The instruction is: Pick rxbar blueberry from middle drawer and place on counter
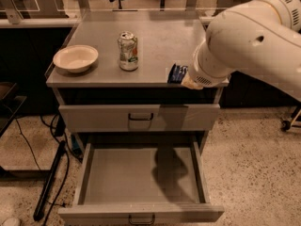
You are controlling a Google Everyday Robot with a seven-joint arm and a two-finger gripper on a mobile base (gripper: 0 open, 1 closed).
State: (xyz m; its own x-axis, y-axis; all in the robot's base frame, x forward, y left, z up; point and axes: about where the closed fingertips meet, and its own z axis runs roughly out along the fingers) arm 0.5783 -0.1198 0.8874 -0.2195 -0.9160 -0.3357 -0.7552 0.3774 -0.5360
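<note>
The rxbar blueberry (176,73), a dark blue wrapper with pale lettering, sits in my gripper (182,78) just above the front right edge of the counter (160,36). The gripper is shut on the bar and mostly hidden behind my large white arm (249,41), which reaches in from the right. The middle drawer (117,173), the lowest one, is pulled fully open below, and nothing lies in it; my arm's shadow falls on its floor.
A silver drink can (128,51) stands mid-counter and a pale bowl (75,58) sits at the left. The drawer above (141,117) is closed. Black cables and a dark stand (49,182) lie on the floor at the left.
</note>
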